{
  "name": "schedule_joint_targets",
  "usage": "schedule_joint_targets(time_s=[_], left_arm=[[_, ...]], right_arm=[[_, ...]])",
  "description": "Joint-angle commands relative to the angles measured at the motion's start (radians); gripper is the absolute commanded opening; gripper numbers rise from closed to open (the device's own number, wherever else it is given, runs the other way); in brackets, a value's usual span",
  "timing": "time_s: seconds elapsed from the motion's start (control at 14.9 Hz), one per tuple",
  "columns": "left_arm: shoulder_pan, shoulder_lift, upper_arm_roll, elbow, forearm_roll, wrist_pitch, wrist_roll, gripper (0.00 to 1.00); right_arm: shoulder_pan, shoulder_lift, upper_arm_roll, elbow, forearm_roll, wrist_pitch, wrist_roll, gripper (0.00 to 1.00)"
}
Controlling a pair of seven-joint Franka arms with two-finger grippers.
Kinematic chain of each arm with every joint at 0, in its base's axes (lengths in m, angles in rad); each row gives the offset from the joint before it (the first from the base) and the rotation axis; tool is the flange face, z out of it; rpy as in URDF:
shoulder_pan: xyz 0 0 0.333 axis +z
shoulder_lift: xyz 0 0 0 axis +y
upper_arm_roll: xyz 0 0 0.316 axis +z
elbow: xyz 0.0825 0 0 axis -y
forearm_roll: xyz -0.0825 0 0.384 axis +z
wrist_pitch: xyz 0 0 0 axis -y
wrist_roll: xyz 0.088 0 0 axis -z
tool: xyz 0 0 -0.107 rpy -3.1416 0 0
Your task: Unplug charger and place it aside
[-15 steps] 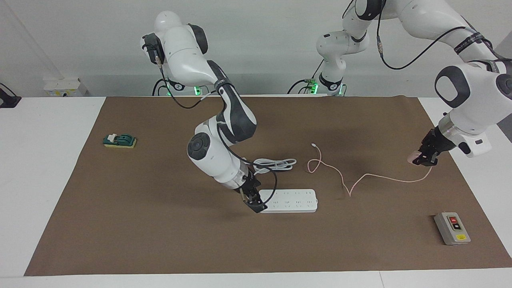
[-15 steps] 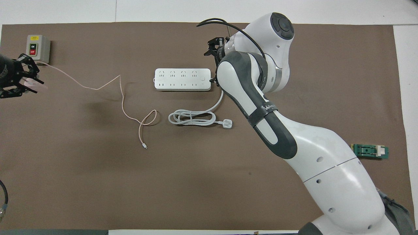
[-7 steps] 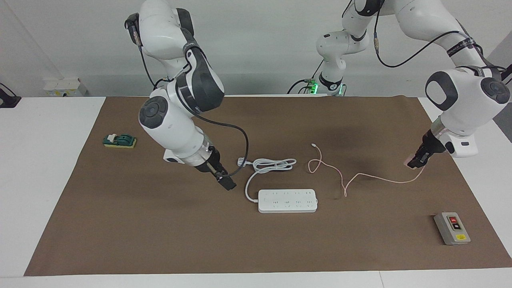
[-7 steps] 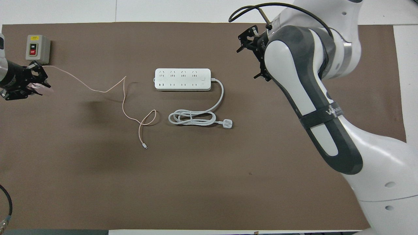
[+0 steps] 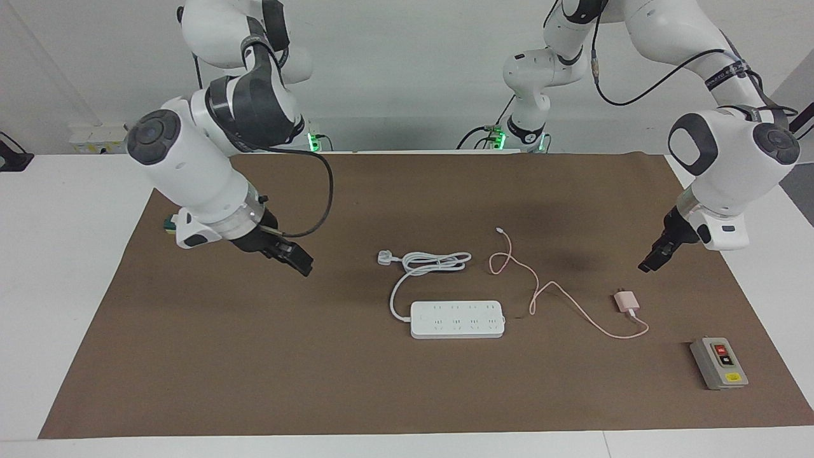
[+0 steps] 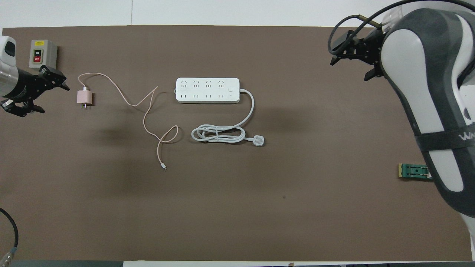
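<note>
The pale pink charger point(image 5: 626, 300) lies flat on the brown mat, unplugged, between the white power strip point(image 5: 457, 319) and the grey switch box point(image 5: 718, 363). It also shows in the overhead view point(image 6: 84, 97), prongs pointing toward the robots. Its thin pink cable point(image 6: 144, 122) snakes loosely over the mat beside the strip point(image 6: 207, 90). My left gripper point(image 5: 650, 264) is open and empty, up in the air beside the charger; it also shows in the overhead view point(image 6: 52, 98). My right gripper point(image 5: 302, 264) is open and empty over bare mat toward the right arm's end point(image 6: 336, 55).
The strip's thick white cord and three-pin plug point(image 5: 385, 257) lie coiled nearer to the robots than the strip. A small green block point(image 6: 413, 171) sits at the right arm's end, partly hidden by that arm. The mat point(image 5: 254, 381) lies on a white table.
My left gripper let go of the charger, which now lies on the mat. My right gripper moved away from the power strip toward its own end.
</note>
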Motion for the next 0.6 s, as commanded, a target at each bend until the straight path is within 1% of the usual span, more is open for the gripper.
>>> schedule_joint_targets(time_s=[0.0,0.13,0.34,0.4,0.54], left_arm=[[-0.012,-0.02,0.011,-0.001,0.0,-0.004,0.043,1.0],[-0.014,-0.021,0.013,-0.001,0.004,-0.019,0.117,1.0],[-0.009,-0.026,0.013,0.037,0.004,-0.122,0.307,1.0],[-0.007,-0.026,0.013,0.058,0.005,-0.16,0.347,1.0],[-0.007,-0.031,0.013,0.103,0.005,-0.218,0.389,1.0]], right_arm=[[-0.018,-0.061,0.01,-0.049,-0.066,0.003,-0.2,1.0],[-0.022,-0.082,0.01,-0.049,-0.095,0.003,-0.297,1.0],[-0.039,-0.137,0.01,-0.054,-0.138,-0.044,-0.423,1.0],[-0.05,-0.162,0.01,-0.074,-0.138,-0.056,-0.458,1.0],[-0.081,-0.248,0.014,-0.17,-0.138,-0.052,-0.495,1.0]])
